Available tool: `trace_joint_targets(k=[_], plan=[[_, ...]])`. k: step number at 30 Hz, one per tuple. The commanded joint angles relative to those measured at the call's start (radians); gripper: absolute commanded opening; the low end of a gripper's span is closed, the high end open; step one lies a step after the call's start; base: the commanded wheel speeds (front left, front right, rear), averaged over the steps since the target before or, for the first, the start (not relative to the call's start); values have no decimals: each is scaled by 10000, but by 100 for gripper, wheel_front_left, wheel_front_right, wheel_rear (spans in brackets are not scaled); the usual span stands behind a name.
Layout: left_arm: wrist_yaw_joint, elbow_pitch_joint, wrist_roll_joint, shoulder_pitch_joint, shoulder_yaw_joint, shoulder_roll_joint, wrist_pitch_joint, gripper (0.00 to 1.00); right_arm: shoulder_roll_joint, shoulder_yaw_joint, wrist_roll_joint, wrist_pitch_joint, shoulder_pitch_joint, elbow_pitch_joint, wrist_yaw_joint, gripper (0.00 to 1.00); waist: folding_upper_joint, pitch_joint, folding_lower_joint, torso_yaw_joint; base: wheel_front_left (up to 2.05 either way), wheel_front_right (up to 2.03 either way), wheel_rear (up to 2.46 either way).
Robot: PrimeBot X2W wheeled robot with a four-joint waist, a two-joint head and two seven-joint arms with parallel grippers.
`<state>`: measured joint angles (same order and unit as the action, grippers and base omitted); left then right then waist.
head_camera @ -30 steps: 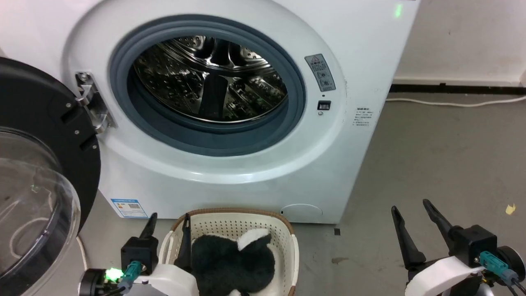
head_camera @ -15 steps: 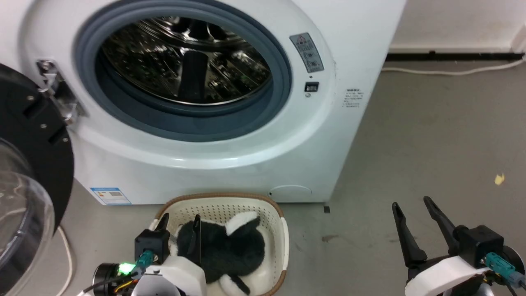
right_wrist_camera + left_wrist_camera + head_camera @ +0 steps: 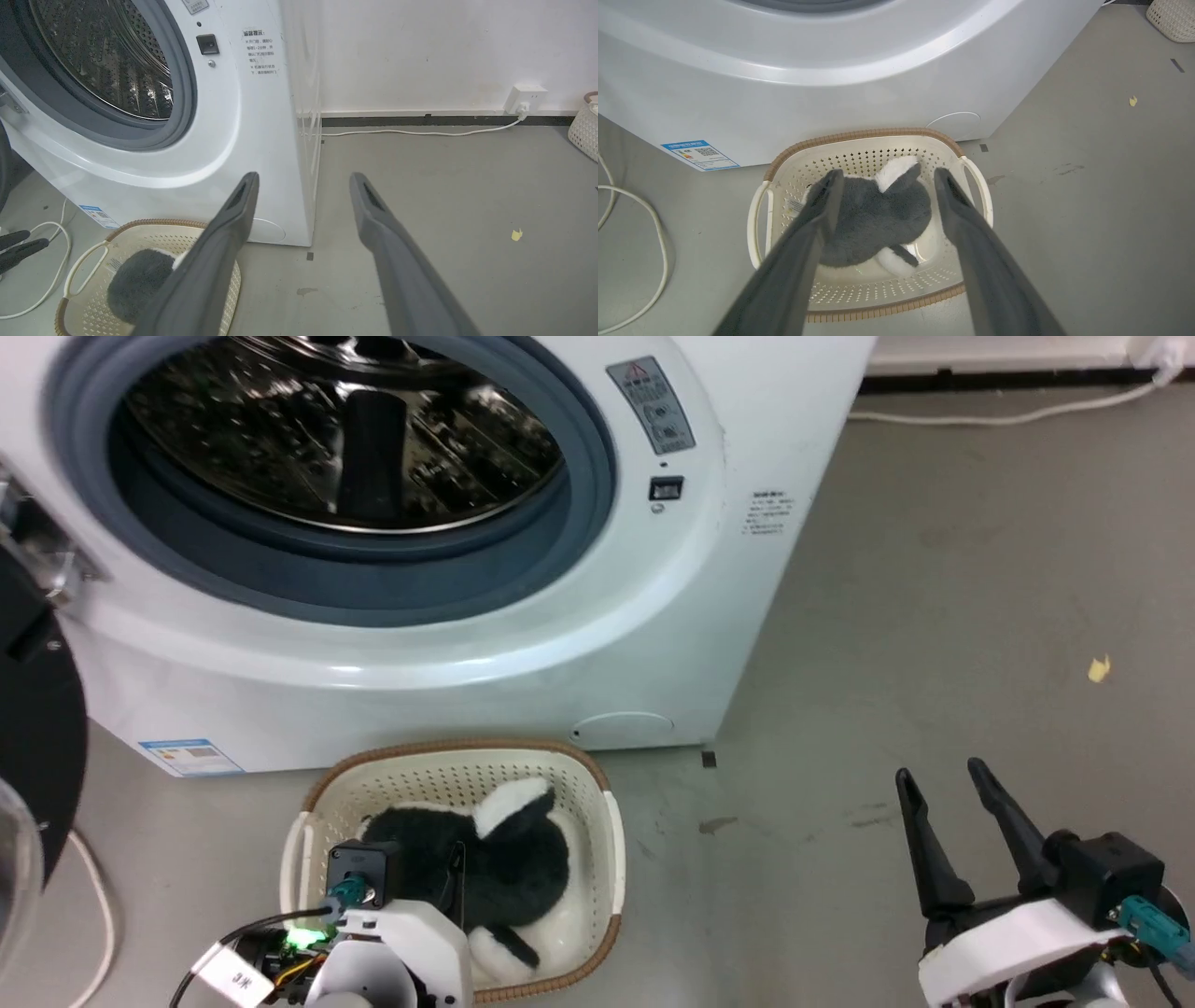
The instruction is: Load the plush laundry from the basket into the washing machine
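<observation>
Left end effector (image 3: pixel 887 173) gapes over plush laundry (image 3: pixel 873 219) — in basket (image 3: pixel 859 136).

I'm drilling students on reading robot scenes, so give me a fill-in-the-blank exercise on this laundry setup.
1. The black and white soft toy lies in the ____.
2. The washing machine has its door standing ____.
3. The right gripper, over the floor, holds ____.
Missing words: basket; open; nothing.
</observation>
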<state>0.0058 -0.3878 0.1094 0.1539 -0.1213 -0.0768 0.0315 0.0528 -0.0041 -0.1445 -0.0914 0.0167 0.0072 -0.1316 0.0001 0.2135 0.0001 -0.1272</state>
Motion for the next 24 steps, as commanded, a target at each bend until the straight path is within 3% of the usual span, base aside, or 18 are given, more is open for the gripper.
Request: trace_joint_targets(k=[1, 24], plan=[[-34, -309, 113, 279, -89, -58, 62, 100, -10, 4, -165, -106, 242, 20, 4, 100, -1, 177, -1, -108, 0, 0, 0], [101, -2906, 1053, 1899, -434, -692, 317, 100, -15, 360, -1019, -587, 739, 102, 5, 100, -1, 1798, -1, -821, 0, 0, 0]])
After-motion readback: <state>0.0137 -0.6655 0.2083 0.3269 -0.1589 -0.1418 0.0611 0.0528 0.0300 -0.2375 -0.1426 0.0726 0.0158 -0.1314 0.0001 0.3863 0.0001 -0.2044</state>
